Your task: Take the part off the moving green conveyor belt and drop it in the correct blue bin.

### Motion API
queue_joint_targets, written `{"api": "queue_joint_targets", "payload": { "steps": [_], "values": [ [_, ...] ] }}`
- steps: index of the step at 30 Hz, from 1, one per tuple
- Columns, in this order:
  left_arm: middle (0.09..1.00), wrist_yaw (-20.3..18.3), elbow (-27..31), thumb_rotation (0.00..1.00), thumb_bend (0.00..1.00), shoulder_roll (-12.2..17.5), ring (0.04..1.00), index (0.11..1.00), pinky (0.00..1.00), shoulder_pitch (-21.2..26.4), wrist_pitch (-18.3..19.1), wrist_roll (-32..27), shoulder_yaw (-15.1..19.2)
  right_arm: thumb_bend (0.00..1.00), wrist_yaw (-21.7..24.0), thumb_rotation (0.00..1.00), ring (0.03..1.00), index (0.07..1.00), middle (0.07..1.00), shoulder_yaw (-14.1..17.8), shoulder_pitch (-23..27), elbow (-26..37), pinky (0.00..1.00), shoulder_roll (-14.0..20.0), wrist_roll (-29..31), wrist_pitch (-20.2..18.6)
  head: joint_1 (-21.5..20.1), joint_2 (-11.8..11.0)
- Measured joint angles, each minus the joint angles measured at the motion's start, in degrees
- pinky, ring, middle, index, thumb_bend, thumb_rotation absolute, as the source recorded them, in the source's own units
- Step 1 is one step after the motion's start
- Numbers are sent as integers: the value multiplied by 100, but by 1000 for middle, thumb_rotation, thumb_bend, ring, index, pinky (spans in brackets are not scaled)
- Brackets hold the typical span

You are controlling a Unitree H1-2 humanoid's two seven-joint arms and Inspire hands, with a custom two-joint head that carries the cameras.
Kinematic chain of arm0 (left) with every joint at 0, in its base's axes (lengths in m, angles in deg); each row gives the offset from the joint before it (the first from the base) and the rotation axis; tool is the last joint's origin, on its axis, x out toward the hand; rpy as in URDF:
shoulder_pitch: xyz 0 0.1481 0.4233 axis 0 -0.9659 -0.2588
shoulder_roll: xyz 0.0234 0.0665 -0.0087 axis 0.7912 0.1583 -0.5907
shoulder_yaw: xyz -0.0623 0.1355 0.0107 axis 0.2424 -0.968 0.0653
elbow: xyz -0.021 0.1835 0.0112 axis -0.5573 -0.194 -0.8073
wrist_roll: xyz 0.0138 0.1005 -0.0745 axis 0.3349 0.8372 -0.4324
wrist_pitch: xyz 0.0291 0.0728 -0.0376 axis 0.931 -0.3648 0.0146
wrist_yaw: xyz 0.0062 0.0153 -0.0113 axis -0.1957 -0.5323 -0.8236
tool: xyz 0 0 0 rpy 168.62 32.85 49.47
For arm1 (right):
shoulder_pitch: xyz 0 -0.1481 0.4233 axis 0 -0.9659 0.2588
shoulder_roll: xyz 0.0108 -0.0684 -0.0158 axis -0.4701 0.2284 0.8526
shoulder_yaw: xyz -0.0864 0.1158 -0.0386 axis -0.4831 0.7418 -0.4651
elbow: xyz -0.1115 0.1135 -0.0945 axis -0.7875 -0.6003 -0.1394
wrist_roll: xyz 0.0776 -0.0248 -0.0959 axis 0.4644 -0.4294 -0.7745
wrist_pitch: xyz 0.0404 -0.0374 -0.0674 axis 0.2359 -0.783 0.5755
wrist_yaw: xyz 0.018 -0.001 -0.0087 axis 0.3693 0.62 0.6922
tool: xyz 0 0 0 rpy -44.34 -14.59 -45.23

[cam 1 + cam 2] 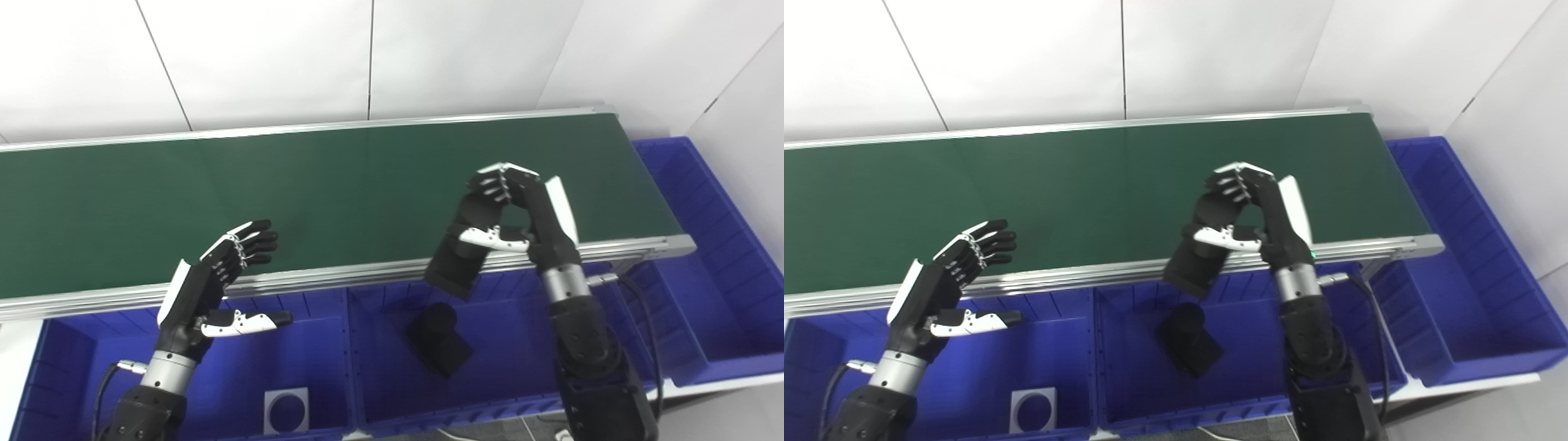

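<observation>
My right hand [514, 211] is shut on a black part [460, 251], a block with a round end, held tilted over the near rail of the green conveyor belt [306, 196] and above the middle blue bin [490, 367]. A second black part [438, 346] of the same kind lies inside that middle bin. My left hand [214, 282] hovers open, fingers spread, at the belt's near rail above the left blue bin [73, 361], holding nothing. No other part shows on the belt.
A white square plate with a round hole [286, 410] lies in the left bin. A larger blue bin [704, 245] stands at the belt's right end. White wall panels rise behind the belt.
</observation>
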Motion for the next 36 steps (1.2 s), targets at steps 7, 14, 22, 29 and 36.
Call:
{"api": "queue_joint_targets", "payload": {
  "steps": [7,14,22,29,36],
  "values": [
    [787,-104,-118,0,742,25,775,819,732,1,0,-87,80,520,-98,0,422,506,481,396,-509,13,353,107,-11,-4,-176,-79],
    [791,-185,-117,0,744,54,777,817,719,3,37,-168,122,518,-195,0,402,514,489,678,-902,-67,321,148,15,-2,-211,-105],
    [792,-253,-115,0,734,80,778,815,733,3,60,-207,145,515,-498,0,395,523,497,940,-1220,-730,306,252,-30,40,-246,-105],
    [789,-287,-111,0,739,90,779,806,729,-2,77,-273,163,514,-760,0,386,533,487,981,-1240,-1176,312,256,3,68,-149,-105],
    [788,-289,-59,0,740,90,773,809,717,-8,92,-263,165,518,-907,0,424,506,508,933,-1229,-1409,406,265,-5,309,-114,-97]
  ]
}}
